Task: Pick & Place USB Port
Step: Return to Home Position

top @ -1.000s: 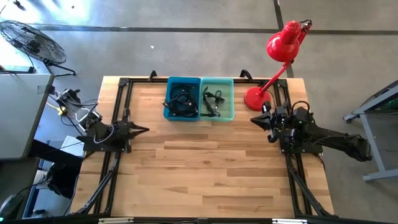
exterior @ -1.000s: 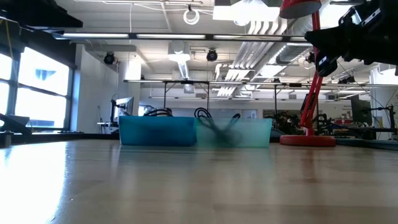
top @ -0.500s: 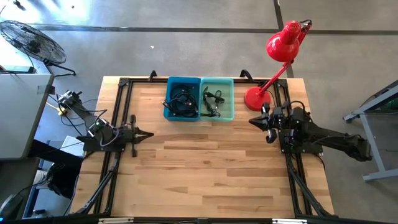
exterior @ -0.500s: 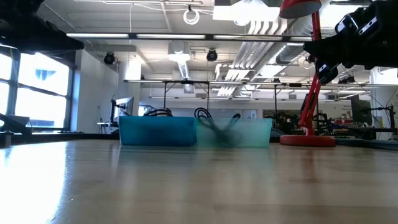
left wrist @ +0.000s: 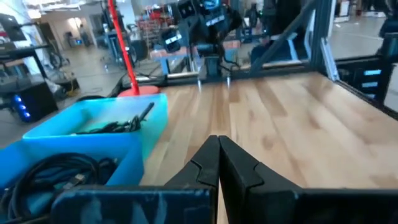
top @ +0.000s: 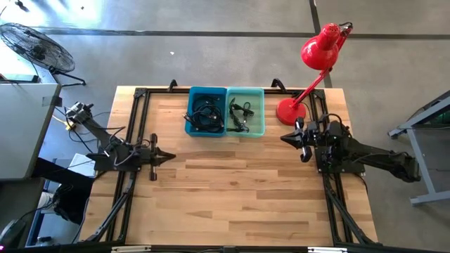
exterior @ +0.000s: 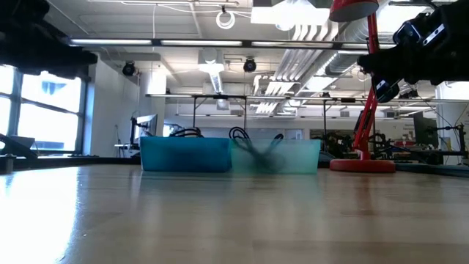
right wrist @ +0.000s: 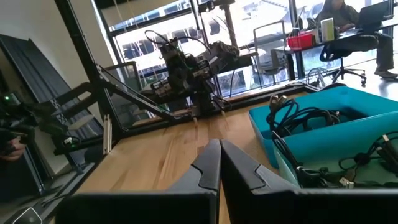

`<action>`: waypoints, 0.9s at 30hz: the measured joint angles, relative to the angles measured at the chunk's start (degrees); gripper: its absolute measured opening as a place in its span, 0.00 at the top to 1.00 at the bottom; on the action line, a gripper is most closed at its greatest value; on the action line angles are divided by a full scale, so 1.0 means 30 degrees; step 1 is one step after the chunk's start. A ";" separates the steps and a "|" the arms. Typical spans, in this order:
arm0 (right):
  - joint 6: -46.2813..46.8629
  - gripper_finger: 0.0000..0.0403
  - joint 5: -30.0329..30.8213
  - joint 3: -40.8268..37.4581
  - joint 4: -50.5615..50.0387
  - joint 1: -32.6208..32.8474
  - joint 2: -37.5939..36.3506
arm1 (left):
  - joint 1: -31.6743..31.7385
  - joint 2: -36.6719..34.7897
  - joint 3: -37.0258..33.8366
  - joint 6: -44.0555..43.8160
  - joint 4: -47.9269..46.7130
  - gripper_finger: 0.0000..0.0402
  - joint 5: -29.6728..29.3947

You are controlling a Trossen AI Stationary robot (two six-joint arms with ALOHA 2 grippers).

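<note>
Table: pale wooden planks; the dark blue bin is carried at the middle of its far edge.

Left arm: folded low, well apart from the dark blue bin on the bin's left and nearer the front.

Right arm: folded low, well apart from the dark blue bin on its right, past the second bin.

Red lamp: round base set to the right of the dark blue bin, beyond the second bin; the shade is raised on a slanted stem.

Light blue bin: set touching the dark blue bin's right wall.

Black cable: coiled inside the dark blue bin.

Black cable, second: loosely laid inside the light blue bin, just right of the dark blue bin.

Left end effector: fingers pressed together, nothing held; pointed toward the table's middle, nearer the front than the dark blue bin.

Right end effector: fingers pressed together, nothing held; raised off the table, pointed toward the dark blue bin's side.
</note>
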 joint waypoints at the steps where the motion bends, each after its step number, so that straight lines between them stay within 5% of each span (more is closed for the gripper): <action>1: 0.0010 1.00 0.0002 0.0000 -0.0018 0.0000 0.0001 | 0.0000 0.0045 -0.0007 0.0044 0.0151 1.00 -0.0072; 27: -0.0918 1.00 0.0153 -0.0007 -0.0365 -0.0060 0.0263 | 0.0007 -0.0106 -0.0097 0.1630 0.0227 1.00 0.1391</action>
